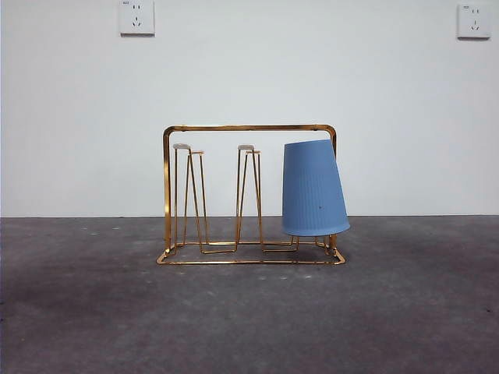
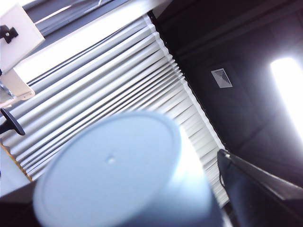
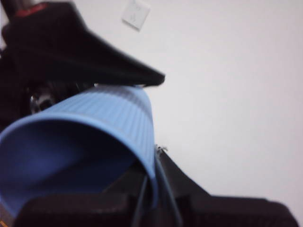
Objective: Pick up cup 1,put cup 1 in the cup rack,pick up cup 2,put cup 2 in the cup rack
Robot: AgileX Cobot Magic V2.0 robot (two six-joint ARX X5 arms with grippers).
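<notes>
Cup 1 [image 1: 314,189] upside down on cup rack [image 1: 234,128]. My left end effector [image 2: 142,208] closing on cup 2 [image 2: 118,184]. Right end effector [image 3: 156,189] at cup 2 rim, grip unclear.

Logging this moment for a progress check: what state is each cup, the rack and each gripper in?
cup 1: upside down on the rack's end prong, tilted.
cup 2: held in the air, off the table.
cup rack: upright on the table, other prongs bare.
left gripper: open, closing on cup 2.
right gripper: at cup 2's rim, grip unclear.
</notes>
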